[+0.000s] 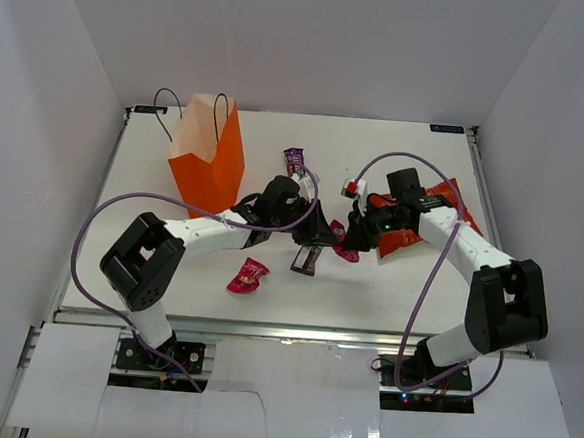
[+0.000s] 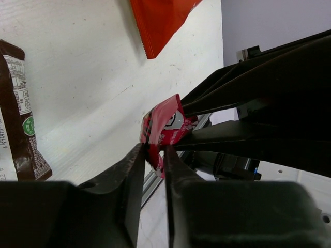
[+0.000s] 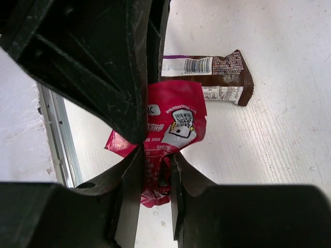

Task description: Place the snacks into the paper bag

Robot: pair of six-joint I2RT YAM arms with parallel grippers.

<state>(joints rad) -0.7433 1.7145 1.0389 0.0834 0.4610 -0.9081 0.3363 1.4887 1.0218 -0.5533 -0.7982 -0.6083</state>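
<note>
1. Two arms meet over the middle of the worktop (image 1: 388, 286). The left end effector (image 2: 153, 155) and right end effector (image 3: 155, 160) are each pinched nearly closed on the same pink candy (image 3: 176, 119).
2. The candy is held between them, near the brown bar (image 3: 217, 77).
3. The paper bag (image 1: 208, 163) stands upright at far left, and the chip bag (image 1: 423, 236) lies beneath the right arm.

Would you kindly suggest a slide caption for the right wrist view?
Right gripper and left gripper both pinch one pink candy; a brown bar lies beyond.
</note>
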